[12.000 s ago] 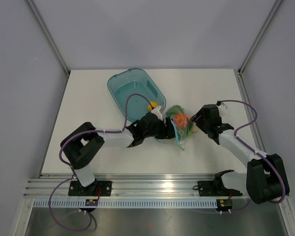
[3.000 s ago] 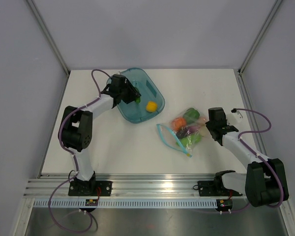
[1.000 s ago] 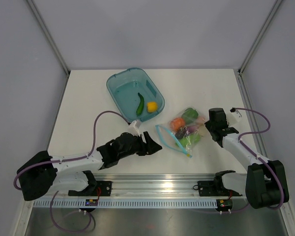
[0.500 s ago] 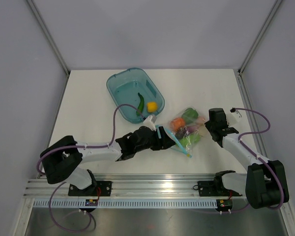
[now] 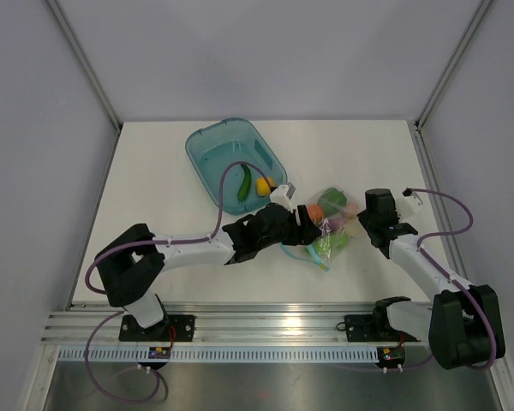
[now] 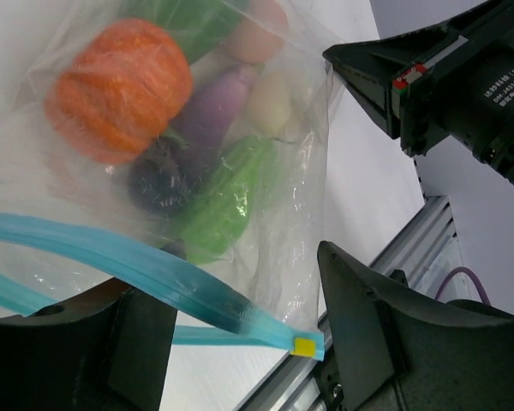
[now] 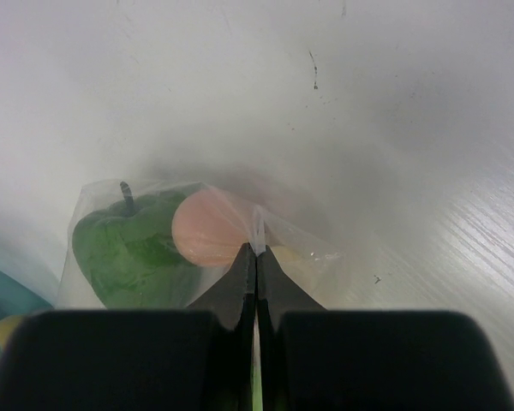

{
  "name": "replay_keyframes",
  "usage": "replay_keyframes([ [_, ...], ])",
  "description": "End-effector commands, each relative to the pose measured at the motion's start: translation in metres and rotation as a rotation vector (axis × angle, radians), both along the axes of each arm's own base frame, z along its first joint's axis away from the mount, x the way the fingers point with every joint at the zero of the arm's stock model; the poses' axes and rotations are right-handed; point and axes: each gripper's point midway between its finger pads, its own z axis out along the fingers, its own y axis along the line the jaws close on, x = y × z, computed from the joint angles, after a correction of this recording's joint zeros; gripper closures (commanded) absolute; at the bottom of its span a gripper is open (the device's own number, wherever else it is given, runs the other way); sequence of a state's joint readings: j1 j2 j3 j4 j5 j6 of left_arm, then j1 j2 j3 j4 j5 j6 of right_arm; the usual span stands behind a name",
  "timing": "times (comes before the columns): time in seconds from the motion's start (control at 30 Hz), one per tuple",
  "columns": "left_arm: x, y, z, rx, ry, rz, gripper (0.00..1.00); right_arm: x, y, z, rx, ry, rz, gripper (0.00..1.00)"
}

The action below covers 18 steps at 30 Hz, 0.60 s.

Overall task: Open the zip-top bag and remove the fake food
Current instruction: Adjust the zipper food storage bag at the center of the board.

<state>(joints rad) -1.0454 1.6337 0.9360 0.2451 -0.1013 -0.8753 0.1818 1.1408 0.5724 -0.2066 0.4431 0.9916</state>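
Evidently the clear, thin plastic zip-top bag [image 6: 283, 197] is limp and slippery. The right gripper [image 7: 255, 257] pinches its corner, and the left gripper [image 6: 248, 321], spread wide, should take the stiffer teal zip strip [image 6: 154, 274].

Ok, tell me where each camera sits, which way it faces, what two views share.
Top: above and behind the bases, looking down on table, tub and bag; left arm and right arm show.
Left wrist: low at the zip strip, facing the toy food; open left jaws frame it, right arm beyond.
Right wrist: low, facing the bag's opposite corner; right jaws shut on it.
Shared: both wrist views show the bag from opposite ends.
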Motion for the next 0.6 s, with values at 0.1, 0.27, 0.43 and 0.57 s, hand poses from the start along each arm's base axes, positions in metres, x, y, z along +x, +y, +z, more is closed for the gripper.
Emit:
replay_keyframes([
  [0.1, 0.031, 0.002, 0.011, 0.049, -0.122, 0.046, 0.34, -0.005, -0.005, 0.012, 0.020, -0.050, -0.039, 1.00],
  [0.27, 0.055, 0.011, 0.002, 0.082, -0.129, 0.060, 0.40, -0.010, -0.008, 0.017, 0.020, -0.072, -0.051, 1.00],
  [0.43, 0.063, 0.025, 0.001, 0.084, -0.172, 0.084, 0.46, -0.011, -0.008, 0.016, 0.028, -0.076, -0.056, 1.00],
  [0.57, 0.066, 0.029, 0.026, 0.037, -0.243, 0.094, 0.53, -0.011, -0.007, 0.014, 0.029, -0.066, -0.055, 1.00],
])
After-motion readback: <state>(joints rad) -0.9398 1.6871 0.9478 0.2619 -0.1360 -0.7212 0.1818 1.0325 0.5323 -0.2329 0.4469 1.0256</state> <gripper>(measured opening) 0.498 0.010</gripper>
